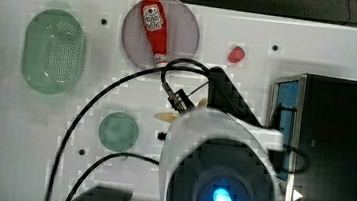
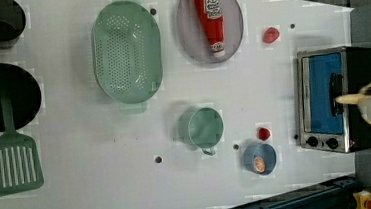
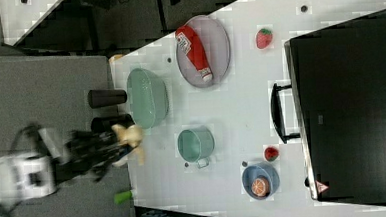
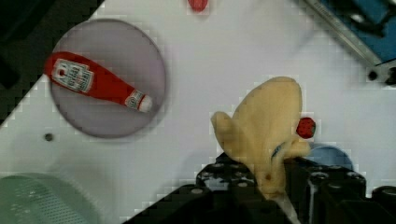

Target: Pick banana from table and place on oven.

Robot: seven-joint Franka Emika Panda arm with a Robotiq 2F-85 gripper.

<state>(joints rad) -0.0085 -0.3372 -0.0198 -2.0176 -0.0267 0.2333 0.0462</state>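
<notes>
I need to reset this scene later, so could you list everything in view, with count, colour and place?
banana: 1, pale yellow, held in the gripper above the table
oven: 1, black and steel with blue glass door, the left view's right
ketchup bottle: 1, red, lying on the plate
plate: 1, grey, table's far edge in the left view
colander: 1, green, the left view's left of the plate
cup: 1, green, mid-table
strawberries: 2, red, one near the plate, one by the blue bowl
blue bowl: 1, holds an orange slice
spatula: 1, green
table: 1, white
gripper: 1, black, closed on the banana
</notes>
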